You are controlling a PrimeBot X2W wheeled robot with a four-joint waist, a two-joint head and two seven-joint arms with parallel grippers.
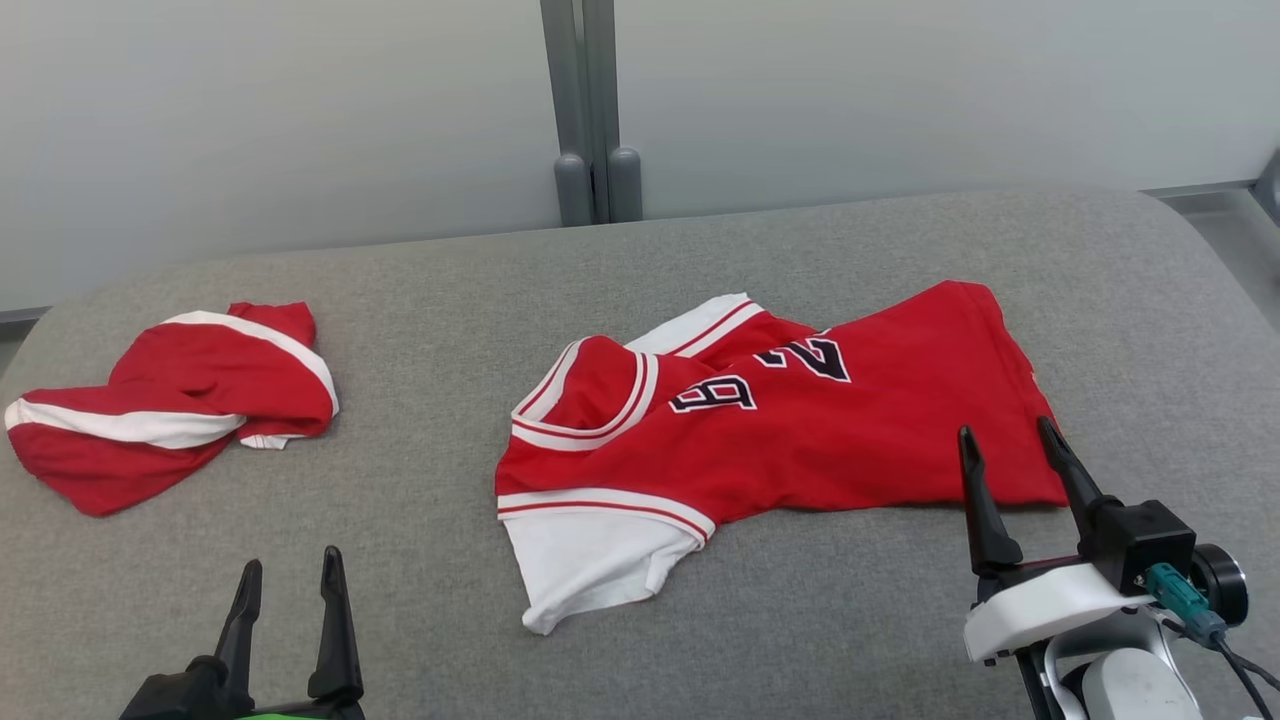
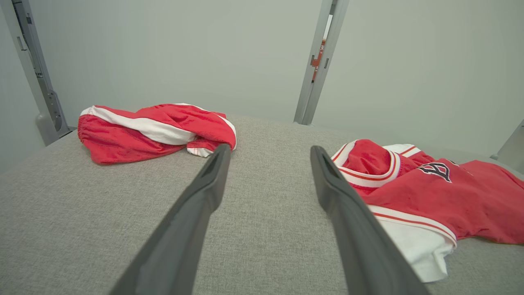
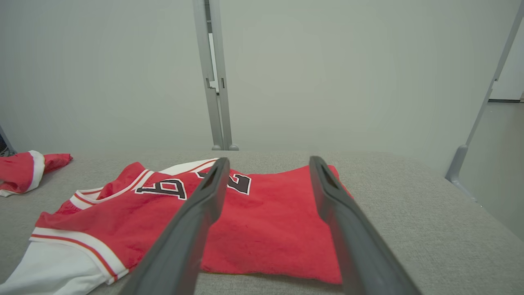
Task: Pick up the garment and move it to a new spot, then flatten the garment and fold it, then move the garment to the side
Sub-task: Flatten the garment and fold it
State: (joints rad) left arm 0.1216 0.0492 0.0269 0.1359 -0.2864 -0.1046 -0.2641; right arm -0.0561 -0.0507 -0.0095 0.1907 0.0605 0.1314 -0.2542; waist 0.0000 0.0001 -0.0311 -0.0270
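Note:
The garment, a red jersey (image 1: 800, 440) with white trim and black numbers, lies partly folded over itself in the middle of the grey padded table (image 1: 450, 290). It also appears in the wrist views (image 2: 450, 196) (image 3: 266, 221). My right gripper (image 1: 1005, 428) is open, its fingertips over the jersey's near right hem, nothing between them; in its own view the gripper (image 3: 269, 159) points across the red cloth. My left gripper (image 1: 291, 560) stands open and empty at the table's near left, and in the left wrist view the gripper (image 2: 270, 148) frames bare table.
A second red and white garment (image 1: 180, 400) lies bunched at the table's far left, also seen from the left wrist (image 2: 143, 131). Grey metal posts (image 1: 595, 110) stand against the pale wall behind the table. The table's rounded right edge (image 1: 1220, 270) drops off to the floor.

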